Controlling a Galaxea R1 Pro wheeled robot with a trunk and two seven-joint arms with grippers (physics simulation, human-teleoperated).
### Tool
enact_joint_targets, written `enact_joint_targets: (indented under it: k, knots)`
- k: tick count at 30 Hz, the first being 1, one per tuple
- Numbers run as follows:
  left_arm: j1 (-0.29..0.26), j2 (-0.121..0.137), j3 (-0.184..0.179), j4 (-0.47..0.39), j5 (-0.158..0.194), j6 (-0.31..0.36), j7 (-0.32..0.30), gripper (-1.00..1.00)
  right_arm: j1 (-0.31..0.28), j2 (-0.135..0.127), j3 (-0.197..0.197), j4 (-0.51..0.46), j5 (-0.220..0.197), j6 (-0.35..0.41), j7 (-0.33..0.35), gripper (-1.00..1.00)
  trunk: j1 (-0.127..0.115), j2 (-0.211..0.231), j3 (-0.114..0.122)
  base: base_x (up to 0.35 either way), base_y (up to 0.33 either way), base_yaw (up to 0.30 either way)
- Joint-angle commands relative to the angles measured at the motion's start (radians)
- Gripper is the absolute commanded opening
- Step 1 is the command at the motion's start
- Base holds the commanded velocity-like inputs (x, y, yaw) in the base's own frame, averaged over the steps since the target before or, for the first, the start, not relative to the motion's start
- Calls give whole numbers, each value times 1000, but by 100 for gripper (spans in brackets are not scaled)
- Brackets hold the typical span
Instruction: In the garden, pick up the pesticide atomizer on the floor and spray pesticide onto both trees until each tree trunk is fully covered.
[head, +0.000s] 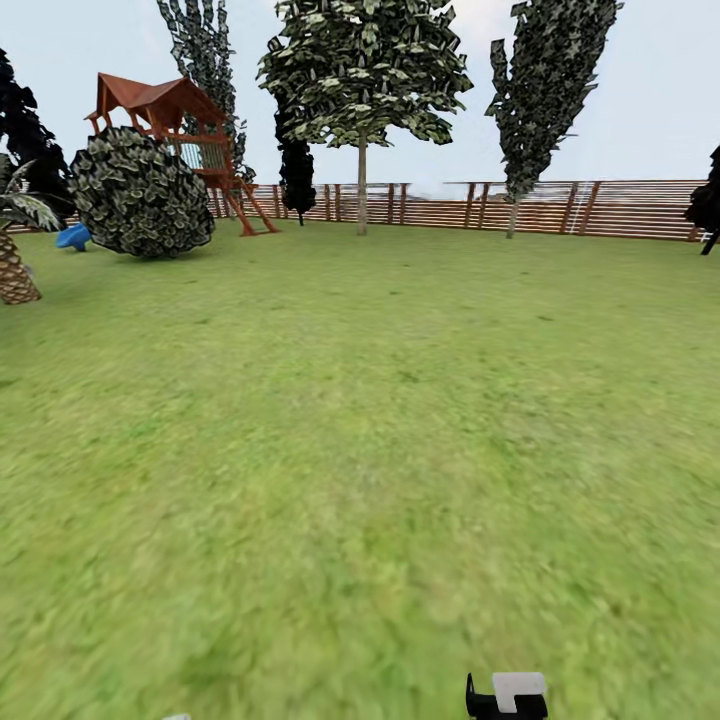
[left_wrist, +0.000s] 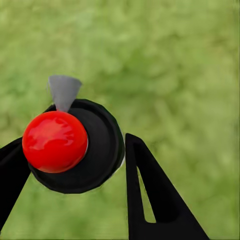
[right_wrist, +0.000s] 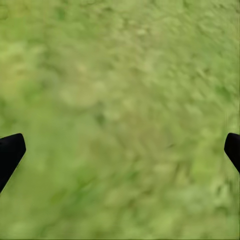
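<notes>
The left gripper (left_wrist: 75, 165) grasps the pesticide atomizer (left_wrist: 75, 145) between its 2 fingers over the grass (left_wrist: 180, 65), while the right gripper (right_wrist: 120, 150) hangs released, its fingers spread wide.

Matte black, wedge-shaped fingers on the left gripper (left_wrist: 70, 170), one pierced by a long slot. Black tips on the right gripper (right_wrist: 120, 150). Black-and-white block on the right arm (head: 508, 696).
</notes>
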Motion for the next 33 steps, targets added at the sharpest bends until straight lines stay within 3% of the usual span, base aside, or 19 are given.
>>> enact_joint_targets:
  k: [1, 33]
  knots:
    - [0, 1, -9, 0, 5, -2, 3, -100, -1, 0, -4, 1, 11, -1, -7, 100, 0, 0, -1, 338, 0, 0]
    - [0, 0, -9, 1, 5, -4, 3, -100, -2, 3, -6, -2, 4, -1, -7, 100, 0, 0, -1, 337, 0, -2]
